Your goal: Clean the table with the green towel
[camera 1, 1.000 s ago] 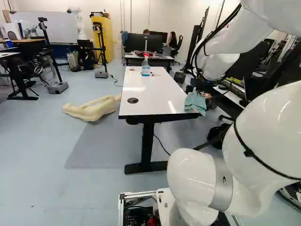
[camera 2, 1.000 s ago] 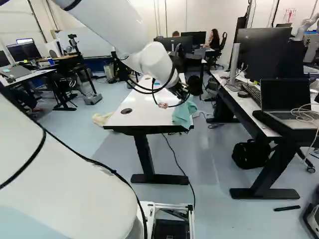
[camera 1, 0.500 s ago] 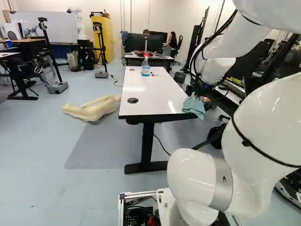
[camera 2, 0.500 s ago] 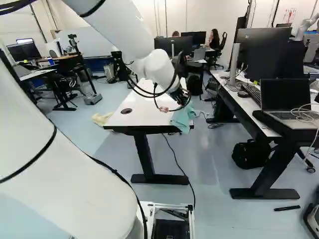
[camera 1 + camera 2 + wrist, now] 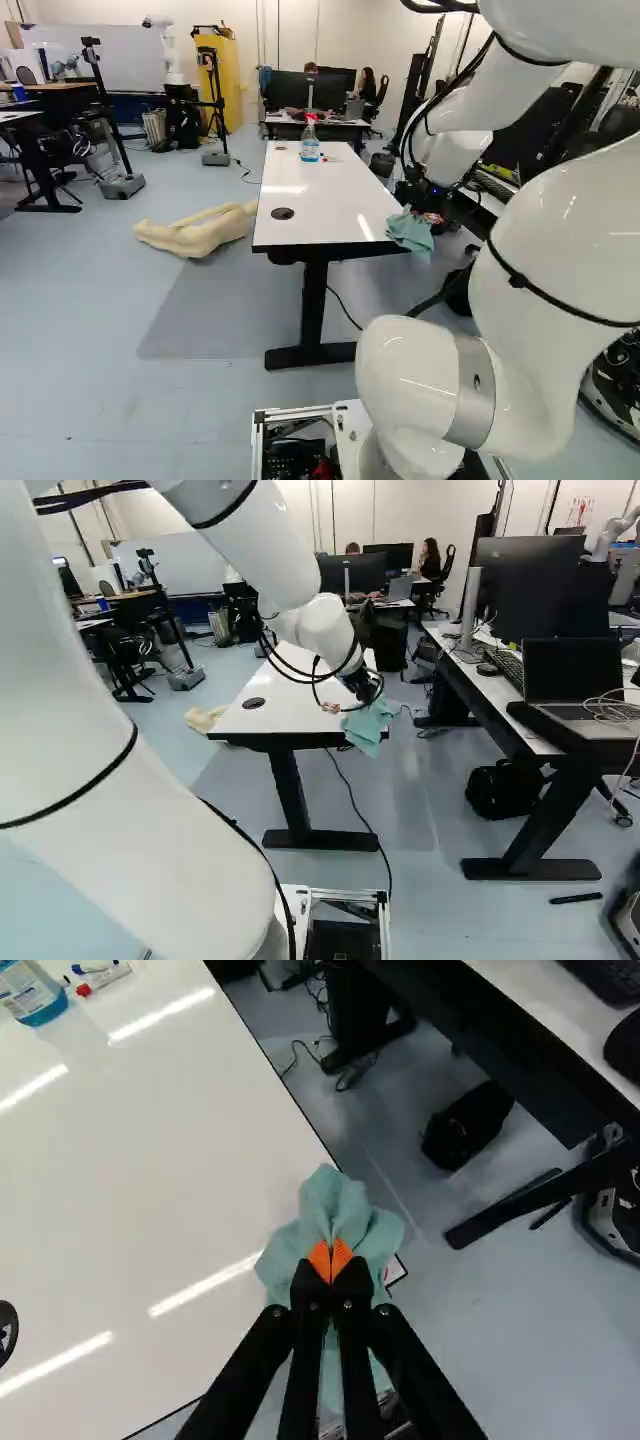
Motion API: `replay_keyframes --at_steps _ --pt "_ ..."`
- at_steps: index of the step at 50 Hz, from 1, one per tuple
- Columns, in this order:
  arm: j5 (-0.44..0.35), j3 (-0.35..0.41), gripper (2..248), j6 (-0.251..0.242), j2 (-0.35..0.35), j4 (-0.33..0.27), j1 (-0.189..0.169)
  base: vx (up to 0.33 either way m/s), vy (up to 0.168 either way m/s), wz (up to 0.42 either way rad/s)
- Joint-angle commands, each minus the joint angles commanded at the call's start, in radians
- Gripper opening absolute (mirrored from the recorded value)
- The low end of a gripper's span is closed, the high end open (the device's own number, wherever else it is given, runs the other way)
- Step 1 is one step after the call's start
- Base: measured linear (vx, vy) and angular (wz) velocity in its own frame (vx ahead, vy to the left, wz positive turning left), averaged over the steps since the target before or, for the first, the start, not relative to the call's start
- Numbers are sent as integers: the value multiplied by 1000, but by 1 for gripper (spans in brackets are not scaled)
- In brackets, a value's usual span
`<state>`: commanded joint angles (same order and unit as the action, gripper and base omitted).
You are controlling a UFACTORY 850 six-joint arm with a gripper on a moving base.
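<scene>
Towel (image 5: pixel 333 1200) and arm (image 5: pixel 322 630) are moving down; my gripper (image 5: pixel 331 1260) is pinching the towel, the table (image 5: pixel 150 1180) lying leftward and ahead.

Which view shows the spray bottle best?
The left base view: the whole bottle stands upright there. The wrist view catches only its lower part; the right base view doesn't show it, likely hidden by my arm.

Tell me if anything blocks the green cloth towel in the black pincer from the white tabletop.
Nothing visible blocks the tabletop's near part; the pincer grips the towel at its near edge. Toward the far end, a clear spray bottle with blue liquid and capped marker pens beside it are in the way.
</scene>
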<state>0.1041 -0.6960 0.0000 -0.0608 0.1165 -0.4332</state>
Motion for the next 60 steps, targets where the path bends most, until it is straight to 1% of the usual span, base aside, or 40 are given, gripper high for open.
replay_keyframes --at_steps 31,60 --pt "0 -19 21 0 103 0 0 0 0 0" --pt "1 -19 21 0 103 0 0 0 0 0"
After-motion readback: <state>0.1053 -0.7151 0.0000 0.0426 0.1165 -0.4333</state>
